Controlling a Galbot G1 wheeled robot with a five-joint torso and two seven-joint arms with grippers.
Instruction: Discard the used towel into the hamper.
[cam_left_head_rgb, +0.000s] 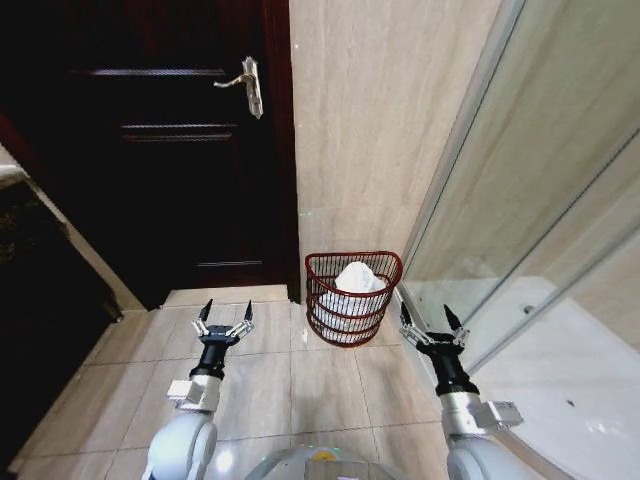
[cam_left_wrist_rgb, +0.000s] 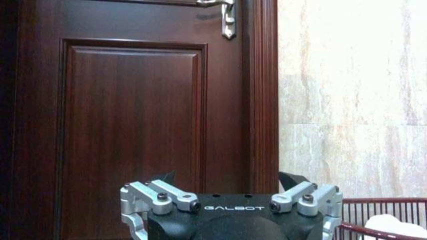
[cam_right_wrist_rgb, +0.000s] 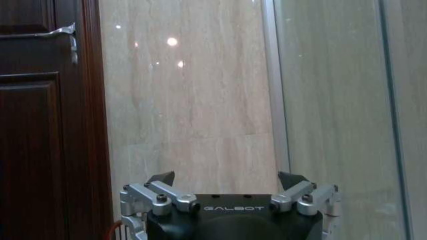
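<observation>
From the head view we see the hamper (cam_left_head_rgb: 352, 297) on the floor against the tiled wall (cam_left_head_rgb: 385, 120), between the dark door (cam_left_head_rgb: 180, 140) and the glass panel (cam_left_head_rgb: 520, 180), with the white towel (cam_left_head_rgb: 355, 280) already sitting inside. Our left gripper (cam_left_head_rgb: 224, 318) and right gripper (cam_left_head_rgb: 432, 322) hang either side of it, fingers spread, holding nothing.

Left wrist view: hamper rim (cam_left_wrist_rgb: 387, 220) and a bit of towel (cam_left_wrist_rgb: 395, 225) near the door.

Right wrist view: mostly wall and glass.

Looks like the drop's done; next is probably just pulling back.
</observation>
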